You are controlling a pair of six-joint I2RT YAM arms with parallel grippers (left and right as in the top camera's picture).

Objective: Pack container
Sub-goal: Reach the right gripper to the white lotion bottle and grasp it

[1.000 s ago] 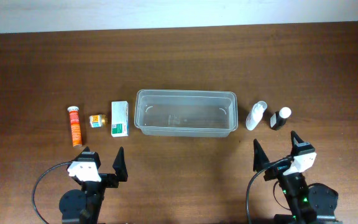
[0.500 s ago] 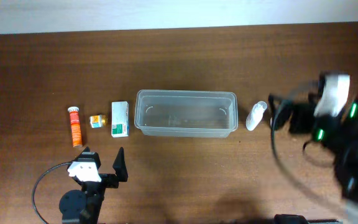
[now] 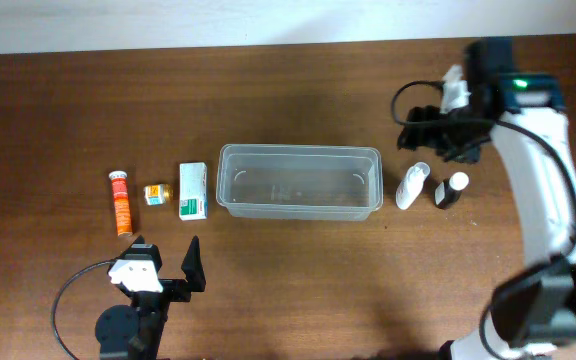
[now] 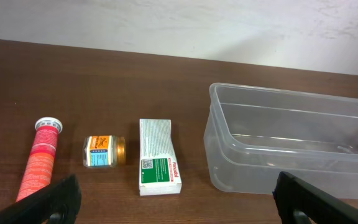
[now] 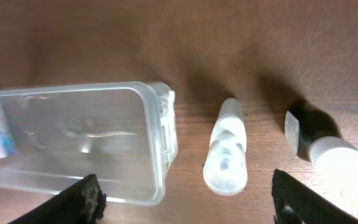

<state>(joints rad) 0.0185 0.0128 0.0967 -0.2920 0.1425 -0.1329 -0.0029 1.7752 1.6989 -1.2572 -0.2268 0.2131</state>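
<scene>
The table point(image 3: 288, 90) is dark brown wood. The container point(image 3: 298, 149) sits at its centre, upright, long side running left to right.

The right arm point(image 3: 543, 170) reaches over the table's right side. The right gripper point(image 3: 413, 128) hovers beyond the container's right end, fingers spread wide and touching no item. In its wrist view the two bottles are below it, the white one between the fingers.

The left gripper point(image 3: 168, 255) is parked at the near edge, left of the container, fingers also spread wide and well apart from all items.

Left of the container:
- The carton point(image 3: 193, 191), white and green, lies flat just beside the container wall.
- The tube point(image 3: 120, 203), orange with a white cap, lies flat, farthest left.
- The jar point(image 3: 155, 194) lies between tube and carton.

Right of the container:
- The white bottle point(image 3: 412, 185) stands just beside the container's right end.
- The dark bottle point(image 3: 452, 190), white-capped, stands just right of it.
</scene>
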